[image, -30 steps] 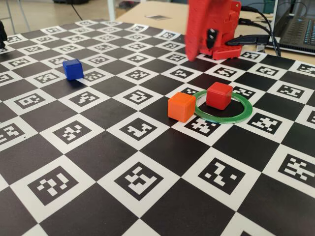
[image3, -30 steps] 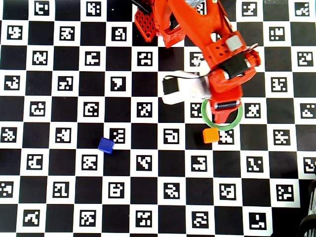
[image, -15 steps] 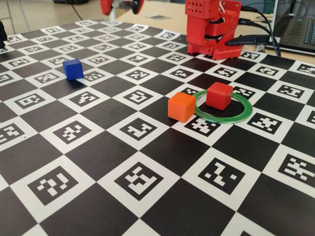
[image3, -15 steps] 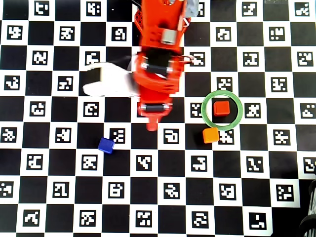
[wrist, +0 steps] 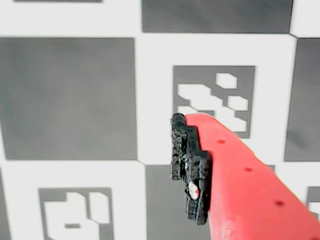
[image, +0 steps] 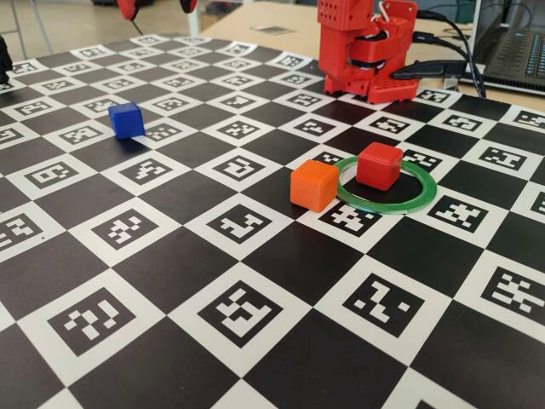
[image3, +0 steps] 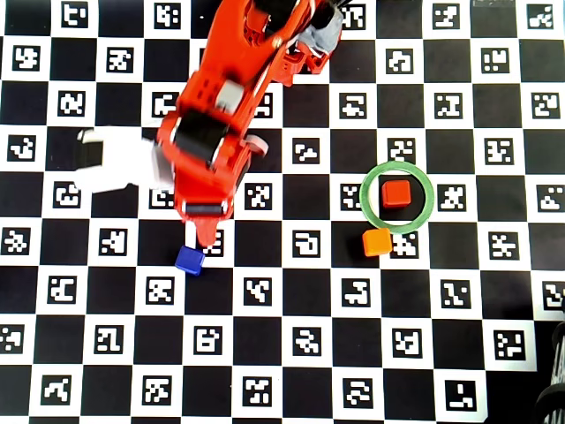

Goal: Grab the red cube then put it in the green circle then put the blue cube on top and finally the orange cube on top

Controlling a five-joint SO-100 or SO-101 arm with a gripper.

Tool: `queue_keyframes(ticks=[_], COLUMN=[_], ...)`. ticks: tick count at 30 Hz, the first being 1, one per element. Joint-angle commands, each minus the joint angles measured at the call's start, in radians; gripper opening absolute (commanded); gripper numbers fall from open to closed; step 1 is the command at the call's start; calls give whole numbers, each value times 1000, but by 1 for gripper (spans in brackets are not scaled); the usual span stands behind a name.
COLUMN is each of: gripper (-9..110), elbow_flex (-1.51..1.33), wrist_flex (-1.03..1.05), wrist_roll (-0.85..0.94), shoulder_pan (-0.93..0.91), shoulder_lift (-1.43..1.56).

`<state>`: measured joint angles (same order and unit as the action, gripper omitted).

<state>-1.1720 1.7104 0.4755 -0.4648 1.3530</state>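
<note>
The red cube (image: pixel 379 165) (image3: pixel 395 193) sits inside the green circle (image: pixel 421 198) (image3: pixel 366 196), slightly off centre. Just outside the ring's rim stands the orange cube (image: pixel 313 186) (image3: pixel 377 242). The blue cube (image: pixel 126 119) (image3: pixel 189 260) rests alone, far left in both views. In the overhead view my gripper (image3: pixel 203 233) hangs over the board just above the blue cube. In the fixed view its two tips (image: pixel 157 8) show apart at the top edge, open and empty. The wrist view shows one red finger with a black pad (wrist: pixel 189 165) over the board, and no cube.
The board is a black-and-white checker of printed markers (image: pixel 247 311). The red arm base (image: pixel 366 47) stands at the far edge with cables and a laptop (image: pixel 515 47) behind it. A white camera block (image3: pixel 115 161) sticks out left of the arm.
The arm has swung left from above the green circle to above the blue cube. The red cube stays uncovered in the ring. No cube has shifted.
</note>
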Motion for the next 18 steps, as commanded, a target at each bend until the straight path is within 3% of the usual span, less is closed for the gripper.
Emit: queue_keyframes(ticks=[1,18], gripper=[38,40], elbow_flex=[150,92], wrist_flex=[-11,-210], wrist_roll=[-5,8], shoulder_pan=[-8,-28], shoulder_lift=[-38,-216])
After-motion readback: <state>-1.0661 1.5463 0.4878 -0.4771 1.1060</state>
